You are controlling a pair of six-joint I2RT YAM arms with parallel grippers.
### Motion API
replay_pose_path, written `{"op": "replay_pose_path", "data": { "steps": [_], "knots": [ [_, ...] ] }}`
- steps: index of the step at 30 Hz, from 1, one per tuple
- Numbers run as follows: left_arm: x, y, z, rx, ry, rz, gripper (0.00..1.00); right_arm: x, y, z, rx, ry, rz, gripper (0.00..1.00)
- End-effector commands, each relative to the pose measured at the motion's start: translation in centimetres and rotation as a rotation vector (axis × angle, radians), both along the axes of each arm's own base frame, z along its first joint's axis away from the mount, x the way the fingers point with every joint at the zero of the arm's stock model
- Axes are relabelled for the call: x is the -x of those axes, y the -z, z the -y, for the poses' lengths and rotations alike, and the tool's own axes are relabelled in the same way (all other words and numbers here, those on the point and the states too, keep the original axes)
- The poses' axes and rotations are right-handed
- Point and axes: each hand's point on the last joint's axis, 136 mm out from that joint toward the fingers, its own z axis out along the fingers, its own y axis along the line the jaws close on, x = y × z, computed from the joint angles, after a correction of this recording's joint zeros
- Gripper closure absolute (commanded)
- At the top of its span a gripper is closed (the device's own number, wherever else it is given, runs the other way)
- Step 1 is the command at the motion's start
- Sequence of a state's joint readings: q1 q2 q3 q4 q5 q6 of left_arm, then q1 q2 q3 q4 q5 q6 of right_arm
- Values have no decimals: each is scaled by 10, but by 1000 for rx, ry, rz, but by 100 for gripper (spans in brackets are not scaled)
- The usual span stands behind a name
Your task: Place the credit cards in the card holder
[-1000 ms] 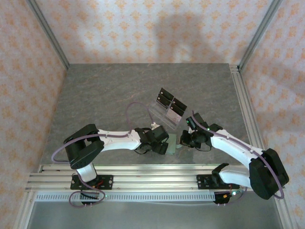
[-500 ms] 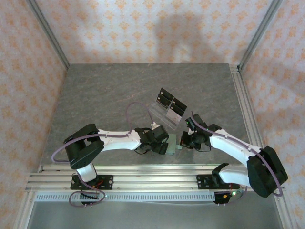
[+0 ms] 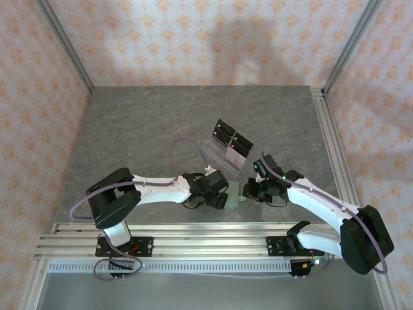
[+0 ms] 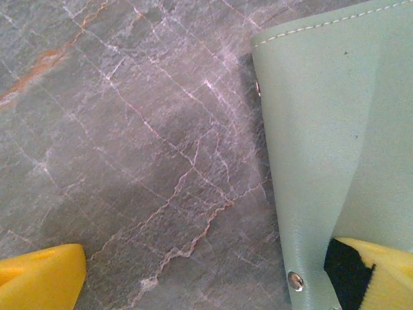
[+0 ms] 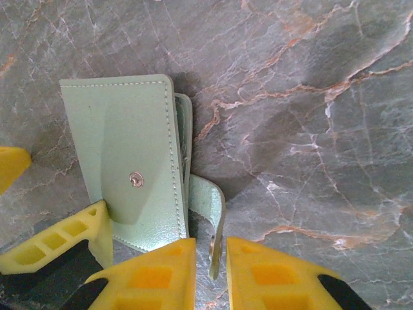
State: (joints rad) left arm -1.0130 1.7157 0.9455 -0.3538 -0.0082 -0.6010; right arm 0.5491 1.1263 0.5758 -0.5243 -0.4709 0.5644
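Found the right tool [image 5: 211,258] drawn narrow, with the loose end of the snap tab [image 5: 208,200] standing in the slit between its pads; could not tell whether truly pinched or merely bracketed. Traced the tab up and leftward to the card holder [image 5: 122,155], lying flat on the table [image 5: 310,97], folded but unfastened, its stud bare on the cover. Noted the holder's long axis running straight away from the right tool, just ahead and to the left of the pads, tab side nearest.

Found the left tool [image 4: 210,258] spread wide on the holder's other side, one pad over the bare table, the other against the holder's corner; judged it a brace, not a grasp. Placed the holder, from above, right between the two tools.

Spotted the credit cards [image 3: 231,141] propped on a clear stand [image 3: 213,155], close beside the holder, farther across the table from both bases. Judged opening the cover the step in hand: a pull on the tab away from the left tool, across the short axis. Judged the right arm the nearer for that.
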Motion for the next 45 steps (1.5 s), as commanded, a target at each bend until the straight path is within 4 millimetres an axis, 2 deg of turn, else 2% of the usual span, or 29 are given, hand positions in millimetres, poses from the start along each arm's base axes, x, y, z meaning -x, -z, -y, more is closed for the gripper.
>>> {"op": "replay_pose_path", "data": {
  "steps": [1,11,19,22,32,45],
  "knots": [
    [6,17,-11,-46,-8,-19,2,8,4,6,21,7,-20,83],
    [6,16,-10,-45,-7,-18,2,10,12,5,24,-1,-43,82],
    [6,18,-11,-45,-10,-22,2,10,10,4,16,-1,-38,100],
    [6,17,-11,-44,-10,-21,2,8,5,1,0,-4,-31,100],
    [7,17,-10,-41,-4,-24,2,-6,-20,-26,-129,-13,-3,100],
    [8,15,-8,-29,2,-30,3,-25,-13,-47,-138,-35,-10,100]
  ]
}}
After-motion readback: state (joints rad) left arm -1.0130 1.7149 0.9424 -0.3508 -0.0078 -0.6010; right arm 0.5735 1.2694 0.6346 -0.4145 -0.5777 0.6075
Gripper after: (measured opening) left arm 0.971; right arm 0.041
